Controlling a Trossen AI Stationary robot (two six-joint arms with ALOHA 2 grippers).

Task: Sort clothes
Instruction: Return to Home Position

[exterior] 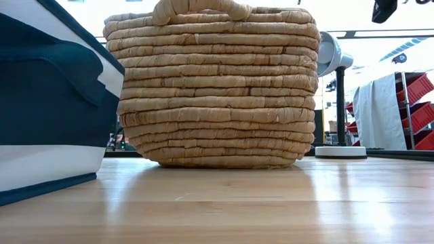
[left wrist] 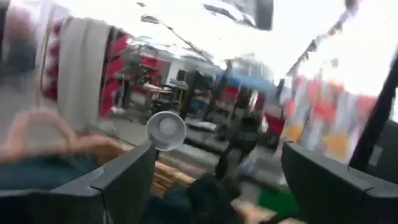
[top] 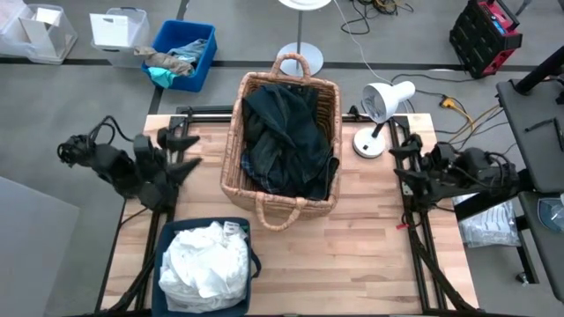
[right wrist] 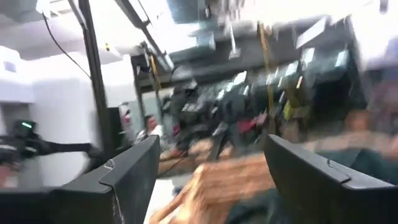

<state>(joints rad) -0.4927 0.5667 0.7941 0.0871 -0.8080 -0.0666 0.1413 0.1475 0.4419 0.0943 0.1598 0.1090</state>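
A heap of dark clothes [top: 286, 132] fills the wicker basket [top: 236, 167] at the middle of the table. White clothes [top: 207, 260] lie bunched in the navy bin [top: 159, 264] at the near left corner. In the low view the basket [exterior: 217, 88] and the bin [exterior: 47, 102] stand side by side on the wood. My left gripper [top: 187, 151] is at the table's left edge, open, pointing toward the basket, with nothing between its fingers [left wrist: 127, 180]. My right gripper [top: 398, 169] is at the right edge, also open and empty.
A white desk lamp [top: 379, 110] stands at the far right of the table, next to the basket. Bare wood [top: 352, 255] lies to the near right. On the floor beyond the table are a blue crate with rags [top: 185, 53] and clear boxes [top: 35, 31].
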